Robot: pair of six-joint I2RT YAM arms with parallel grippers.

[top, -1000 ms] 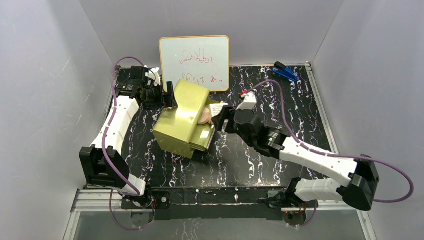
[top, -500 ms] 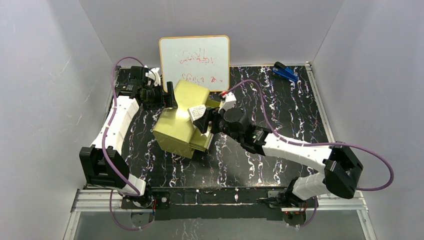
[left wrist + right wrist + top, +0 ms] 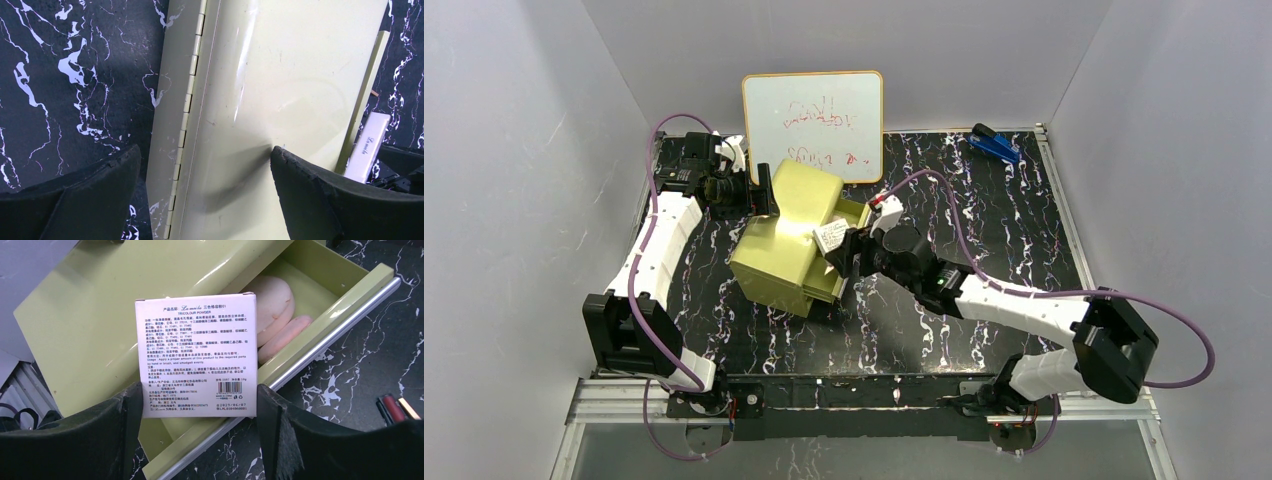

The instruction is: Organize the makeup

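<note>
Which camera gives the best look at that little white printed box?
The right wrist view: the white printed box shows large, label readable, between the fingers of the right gripper. Top external shows only a small white patch; left wrist only one edge.

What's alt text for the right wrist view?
The right tool grips a white printed packet above an open olive-green drawer holding two pinkish-tan discs, one larger. A dark-red stick lies on the black marbled table at lower right.
</note>
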